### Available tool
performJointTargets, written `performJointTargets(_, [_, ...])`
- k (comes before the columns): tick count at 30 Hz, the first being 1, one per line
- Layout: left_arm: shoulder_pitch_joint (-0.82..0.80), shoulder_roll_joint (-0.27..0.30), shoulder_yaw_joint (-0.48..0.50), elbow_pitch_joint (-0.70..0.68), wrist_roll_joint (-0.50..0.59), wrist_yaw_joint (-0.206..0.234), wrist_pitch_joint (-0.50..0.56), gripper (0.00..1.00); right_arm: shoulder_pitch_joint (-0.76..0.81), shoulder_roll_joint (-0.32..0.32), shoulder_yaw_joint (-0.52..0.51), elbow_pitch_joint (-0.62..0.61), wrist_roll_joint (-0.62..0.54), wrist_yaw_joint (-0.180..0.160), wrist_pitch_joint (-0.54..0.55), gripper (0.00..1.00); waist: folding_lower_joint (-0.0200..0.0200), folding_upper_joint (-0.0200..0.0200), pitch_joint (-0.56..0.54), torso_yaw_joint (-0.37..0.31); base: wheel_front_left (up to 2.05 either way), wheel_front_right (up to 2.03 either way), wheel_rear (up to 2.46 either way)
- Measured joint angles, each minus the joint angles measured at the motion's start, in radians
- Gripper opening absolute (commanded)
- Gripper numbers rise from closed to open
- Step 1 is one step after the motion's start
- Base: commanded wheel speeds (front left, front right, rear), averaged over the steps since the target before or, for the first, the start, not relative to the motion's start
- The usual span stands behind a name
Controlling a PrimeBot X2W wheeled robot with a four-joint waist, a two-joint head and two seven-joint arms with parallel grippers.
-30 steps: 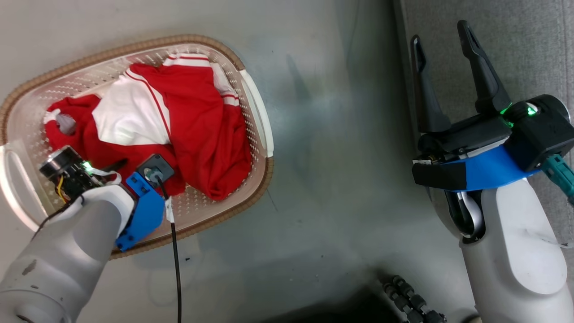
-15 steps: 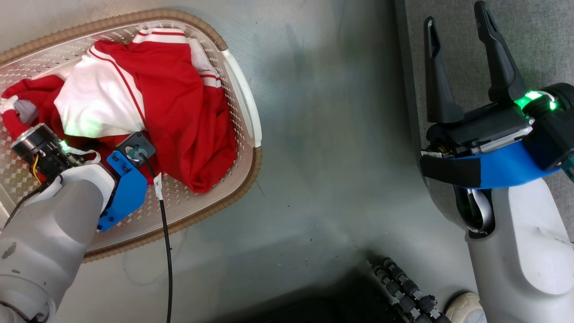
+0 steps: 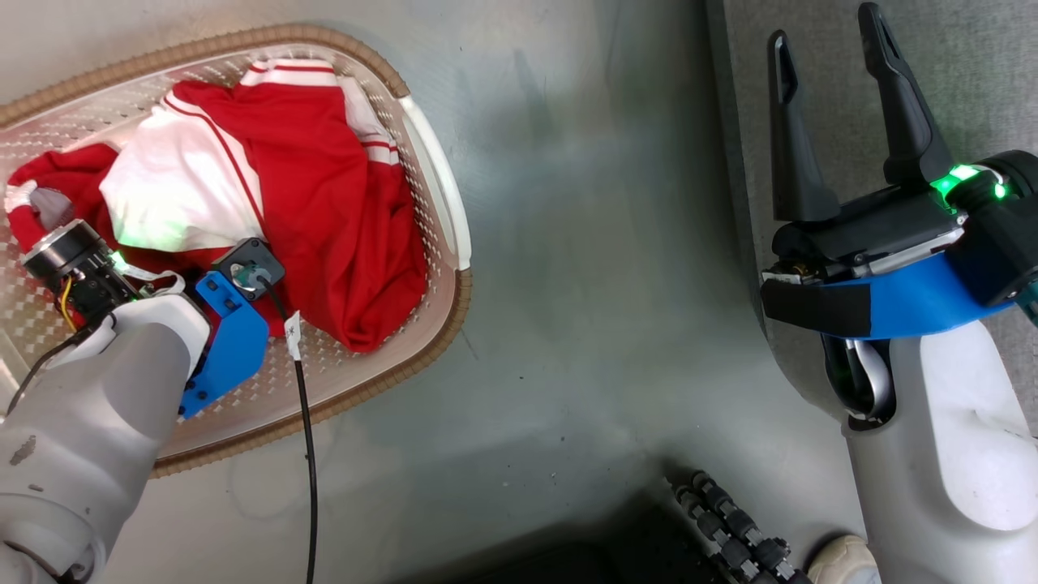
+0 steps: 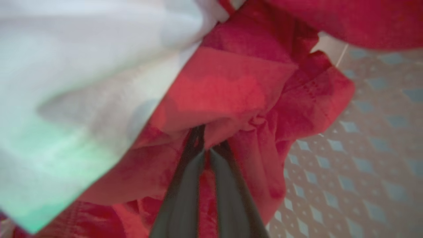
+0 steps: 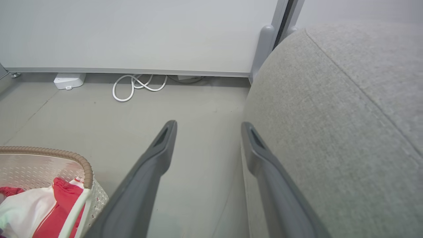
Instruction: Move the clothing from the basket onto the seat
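The head camera sits high and looks steeply down at the grey floor (image 3: 568,324), with the right pincer (image 3: 823,32) at its right side. The left wrist camera looks along the left pincer (image 4: 206,147) from very close, so the bright red and white fabric clothing (image 4: 231,82) around the tips blurs. The right wrist camera sits low, facing nearly level past its pincer toward a pale wall (image 5: 132,33). All three views share the oval cream perforated plastic basket (image 3: 450,186). The head and right wrist views share the large grey woven-fabric sofa (image 5: 330,115) right of that pincer.
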Motion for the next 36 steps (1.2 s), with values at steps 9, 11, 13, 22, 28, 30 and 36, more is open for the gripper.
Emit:
performJointTargets(9, [0.035,-0.04,0.0,-0.023,-0.033,0.0,-0.048,0.0,0.004,0.0,-0.01,0.023,-0.014,0.0,0.0,1.0,0.0,0.0,-0.068,0.021,0.0,0.0,0.0])
performJointTargets(11, [0.049,-0.051,-0.001,-0.031,-0.035,0.0,-0.065,0.0,0.008,0.0,-0.013,0.028,-0.017,0.0,0.0,1.0,0.0,0.0001,-0.09,0.029,0.0,0.0,0.0])
performJointTargets(13, [0.063,-0.065,0.0,-0.035,-0.042,0.0,-0.081,0.0,0.011,0.0,-0.02,0.033,-0.027,0.0,0.0,1.0,0.0,0.0,-0.113,0.039,0.0,0.0,0.0])
performJointTargets(22, [0.128,-0.125,-0.001,-0.046,-0.1,0.0,-0.157,0.0,0.049,0.0,-0.035,0.064,-0.06,0.0,0.0,1.0,-0.0001,0.0001,-0.239,0.095,0.0,0.0,0.0])
performJointTargets(28, [0.167,-0.154,-0.001,-0.06,-0.168,0.0,-0.207,0.0,0.086,-0.002,-0.046,0.083,-0.068,0.0,0.0,1.0,-0.0001,0.0001,-0.338,0.133,0.0,0.0,0.0])
performJointTargets(30, [0.176,-0.162,-0.001,-0.067,-0.19,0.0,-0.225,0.0,0.101,-0.005,-0.05,0.088,-0.068,0.0,0.0,1.0,-0.0001,0.0,-0.371,0.145,0.0,0.0,0.0])
performJointTargets(36, [0.192,-0.184,-0.001,-0.095,-0.228,0.0,-0.289,0.0,0.148,-0.015,-0.067,0.101,-0.068,0.0,0.0,1.0,-0.0001,0.0002,-0.469,0.184,0.0,0.0,0.0])
